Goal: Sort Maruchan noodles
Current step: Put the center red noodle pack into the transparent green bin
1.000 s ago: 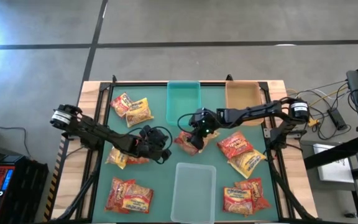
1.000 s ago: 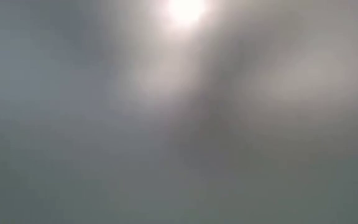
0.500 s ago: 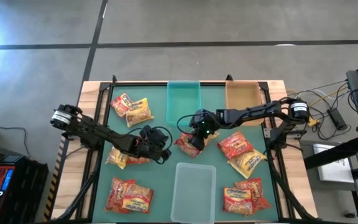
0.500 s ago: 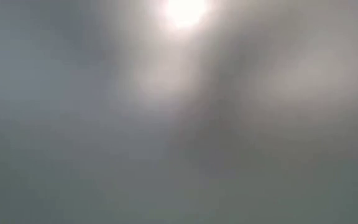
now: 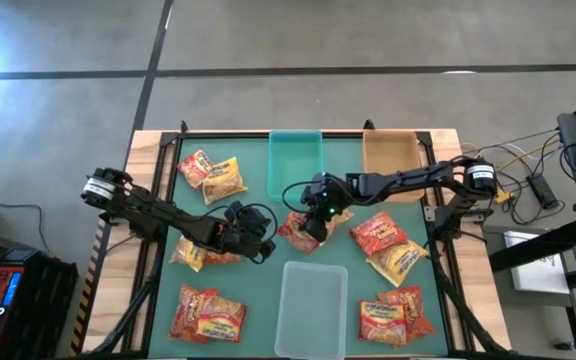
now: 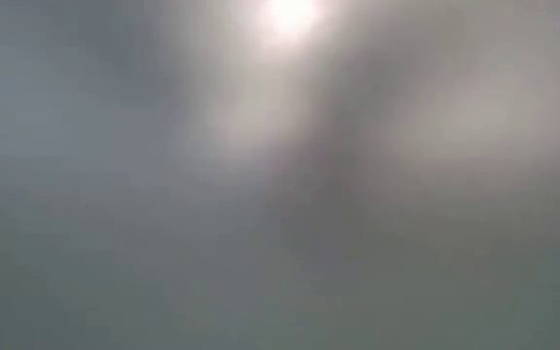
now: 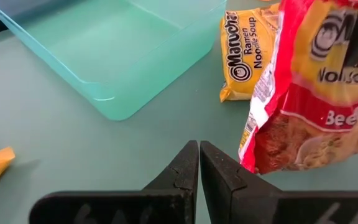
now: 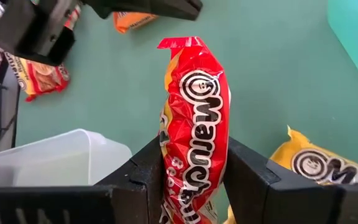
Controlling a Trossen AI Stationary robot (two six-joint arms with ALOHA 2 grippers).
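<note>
High view looks straight down on a counter (image 5: 168,145) with a green mat framed in pale wood, standing on a grey concrete floor (image 5: 298,40) crossed by dark seams; cables and dark equipment crowd the floor beyond the counter's right edge, and the low view is a grey blur with one bright glare that tells nothing. A teal bin (image 5: 295,160) sits at the far middle of the mat, a tan bin (image 5: 390,153) just right of it, and a clear bin (image 5: 313,305) well nearer than the teal one. The right gripper (image 5: 313,222) hangs between the teal and clear bins, its jaws pinching a red noodle packet (image 8: 194,130) held on edge above the mat. The left gripper (image 7: 199,163) lies low to the left of the teal bin, jaws pressed together on nothing. Other noodle packets (image 5: 211,175) lie in loose pairs on the mat: far left beside the teal bin, under the left arm, near left beside the clear bin, and two pairs on the right below the tan bin. Compared with a second ago, the right gripper and its packet have shifted only slightly toward the teal bin, and the left arm has not moved. The held packet reads "Maruchan" in white on red, with "Beef" showing in the left wrist view; a yellow packet (image 7: 250,56) by the teal bin reads "Maruchan Ramen Noodle Soup".
</note>
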